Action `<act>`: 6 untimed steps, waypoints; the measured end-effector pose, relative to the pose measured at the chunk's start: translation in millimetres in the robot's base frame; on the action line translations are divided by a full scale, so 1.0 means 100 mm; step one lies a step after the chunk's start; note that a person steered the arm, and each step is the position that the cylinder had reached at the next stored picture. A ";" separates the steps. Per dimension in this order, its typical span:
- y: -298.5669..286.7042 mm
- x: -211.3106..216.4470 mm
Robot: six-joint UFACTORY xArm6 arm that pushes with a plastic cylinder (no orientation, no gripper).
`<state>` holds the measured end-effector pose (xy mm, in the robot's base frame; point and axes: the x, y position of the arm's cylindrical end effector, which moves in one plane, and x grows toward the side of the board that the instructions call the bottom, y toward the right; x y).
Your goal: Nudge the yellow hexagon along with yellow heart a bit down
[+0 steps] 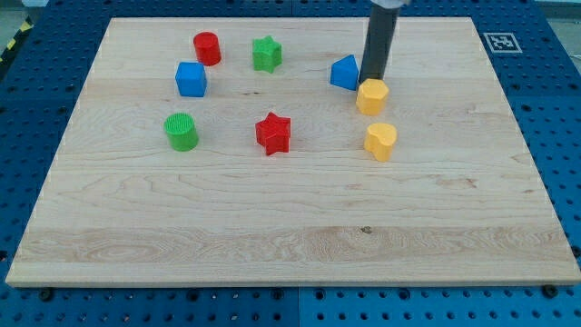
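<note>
The yellow hexagon (372, 96) sits right of the board's centre, in the upper half. The yellow heart (381, 142) lies just below it, with a small gap between them. My tip (372, 79) stands at the hexagon's upper edge, touching or nearly touching it. The dark rod rises from there out of the view's top. A blue block (344, 73), roughly triangular, sits right beside the rod on its left.
A red star (273, 133) lies at mid-board, a green cylinder (182, 132) to its left. A blue cube (192, 79), a red cylinder (208, 48) and a green star (266, 54) sit towards the top left. The wooden board (290, 245) lies on a blue pegboard.
</note>
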<state>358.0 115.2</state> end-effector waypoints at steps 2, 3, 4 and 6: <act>0.05 0.68; 0.05 0.86; 0.00 0.79; -0.63 0.21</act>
